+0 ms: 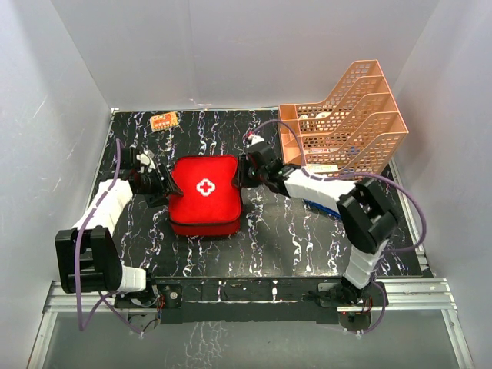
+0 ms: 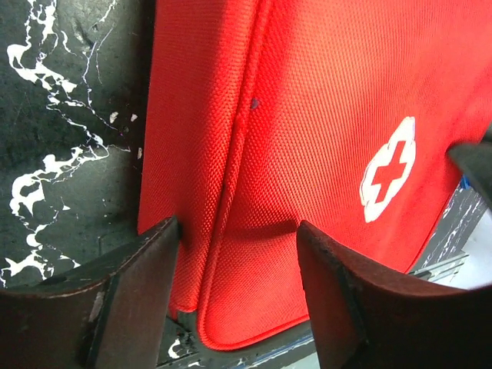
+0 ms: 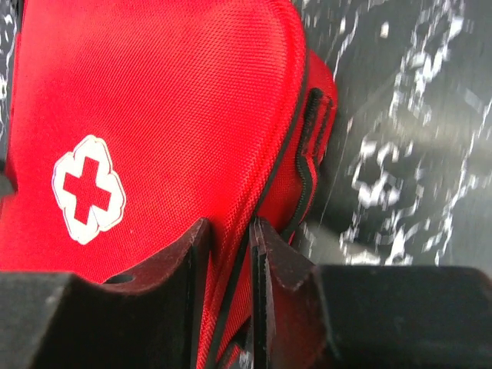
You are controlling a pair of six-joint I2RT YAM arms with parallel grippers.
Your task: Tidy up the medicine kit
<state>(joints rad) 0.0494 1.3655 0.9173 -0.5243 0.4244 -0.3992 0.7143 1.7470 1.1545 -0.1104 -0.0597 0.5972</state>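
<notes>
The medicine kit [image 1: 204,196] is a red soft case with a white cross, lying closed with its lid up on the black marbled table. My left gripper [image 1: 163,183] is at its left edge. In the left wrist view the kit [image 2: 307,115] fills the frame and the left gripper [image 2: 237,227] is open, its fingers straddling the case's piped edge near a corner. My right gripper [image 1: 246,171] is at the kit's right edge. In the right wrist view the right gripper [image 3: 231,227] is nearly closed, pinching the lid's seam of the kit [image 3: 154,100] beside the black zip [image 3: 307,154].
An orange plastic tiered tray [image 1: 342,115] stands at the back right, close behind my right arm, with white items inside. A small orange packet [image 1: 164,120] lies at the back left. White walls enclose the table on three sides.
</notes>
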